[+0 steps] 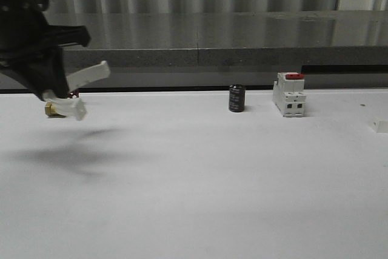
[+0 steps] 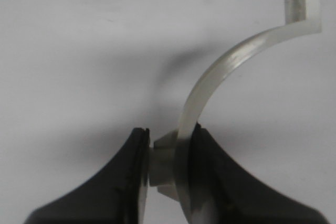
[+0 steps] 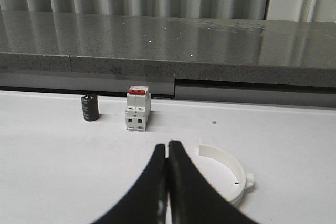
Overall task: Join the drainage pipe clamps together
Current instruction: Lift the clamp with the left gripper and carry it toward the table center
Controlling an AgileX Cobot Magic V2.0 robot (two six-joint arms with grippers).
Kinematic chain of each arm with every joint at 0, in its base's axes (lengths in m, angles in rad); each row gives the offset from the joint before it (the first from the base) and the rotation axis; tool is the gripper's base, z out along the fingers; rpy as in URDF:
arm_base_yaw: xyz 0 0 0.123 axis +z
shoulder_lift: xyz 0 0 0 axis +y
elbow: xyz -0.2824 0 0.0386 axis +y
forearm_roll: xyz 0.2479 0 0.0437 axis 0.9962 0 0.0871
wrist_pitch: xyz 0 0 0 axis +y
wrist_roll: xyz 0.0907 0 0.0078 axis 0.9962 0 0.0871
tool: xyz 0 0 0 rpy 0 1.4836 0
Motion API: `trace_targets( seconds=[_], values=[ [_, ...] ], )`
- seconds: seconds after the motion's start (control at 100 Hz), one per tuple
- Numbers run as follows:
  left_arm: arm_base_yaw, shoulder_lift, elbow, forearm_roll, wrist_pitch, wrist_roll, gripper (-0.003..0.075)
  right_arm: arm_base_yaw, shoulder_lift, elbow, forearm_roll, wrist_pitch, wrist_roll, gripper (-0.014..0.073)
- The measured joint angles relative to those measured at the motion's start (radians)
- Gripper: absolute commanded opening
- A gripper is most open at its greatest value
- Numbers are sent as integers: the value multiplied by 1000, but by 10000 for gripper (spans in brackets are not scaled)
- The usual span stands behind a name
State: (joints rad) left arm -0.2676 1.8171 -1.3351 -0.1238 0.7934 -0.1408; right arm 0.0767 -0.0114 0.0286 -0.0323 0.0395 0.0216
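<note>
1. Farthest left, the left gripper (image 1: 63, 92) hangs above the white table (image 1: 194, 186), raised clear of it. Its fingers are pinched on one clamp half (image 2: 231, 69), gripping the middle of its arc. The white arc curves away from the fingers, and both its end tabs are free in the air.

2. Just under that gripper, close to its fingertips, a small brass fitting (image 1: 53, 109) sits on the table.

3. Well to the right of the left gripper, near the back edge of the table, stands a small black capacitor (image 1: 236, 98). Just beside it on the right stands a white switch block with a red top (image 1: 289, 94). Neither belongs to the task.

4. Farthest right, the right gripper (image 3: 167, 150) has its fingers pressed together on nothing. It hovers well above the table.

5. The second clamp half (image 3: 228, 169) lies flat on the table well below the right gripper's fingertips, untouched.

6. My judgement of progress: one half is picked up, and the other has not yet been gripped. The halves are well apart and not joined. What remains is to secure the second half, bring the end tabs together and mate them.
</note>
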Motion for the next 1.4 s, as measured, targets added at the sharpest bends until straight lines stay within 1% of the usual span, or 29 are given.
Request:
trace_targets(
  seconds=[0.2,0.41,0.56,0.9,1.11,1.4],
  values=[
    [-115,109,-43,31,-15,-70,-20,0,0,0,0,0,0,-67],
    [-174,186,-107,124,-18,-163,-20,0,0,0,0,0,0,-67],
    [-185,211,-113,133,-18,-176,-20,0,0,0,0,0,0,-67],
    [-187,212,-113,152,-11,-185,-20,0,0,0,0,0,0,-67],
    [-187,212,-113,194,-2,-206,-20,0,0,0,0,0,0,-67],
    [-187,214,-113,201,3,-209,-20,0,0,0,0,0,0,-67]
  ],
)
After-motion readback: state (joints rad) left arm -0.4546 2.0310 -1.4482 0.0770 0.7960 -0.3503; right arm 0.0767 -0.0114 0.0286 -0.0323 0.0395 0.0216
